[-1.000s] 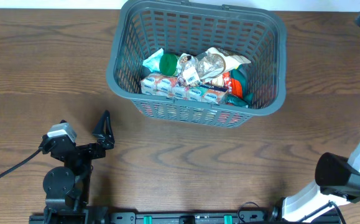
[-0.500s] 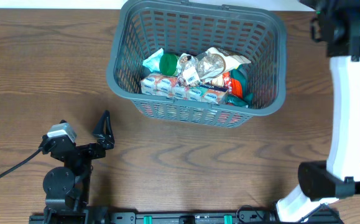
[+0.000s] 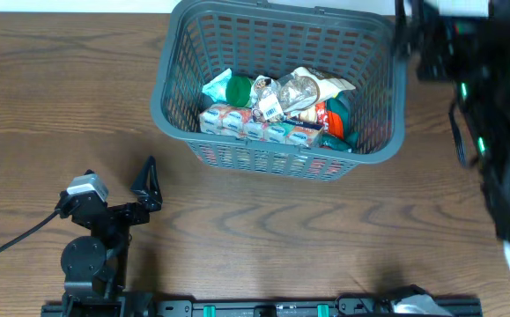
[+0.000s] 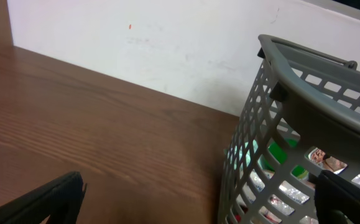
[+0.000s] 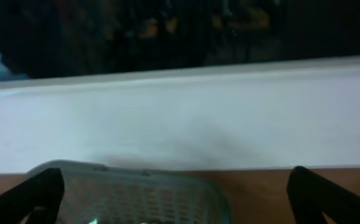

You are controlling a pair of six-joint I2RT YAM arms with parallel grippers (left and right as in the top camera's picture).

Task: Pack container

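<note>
1. The container (image 3: 162,97) sits at the far middle of the surface (image 3: 61,88). The left jaws stand apart near its front-left corner, not touching it.
2. The right jaws, spread wide, hover beside its far-right corner, blurred from overhead.
3. The packet print is too small to read.
4. Inside are mixed snack packets (image 3: 277,110), heaped against the front wall.
</note>
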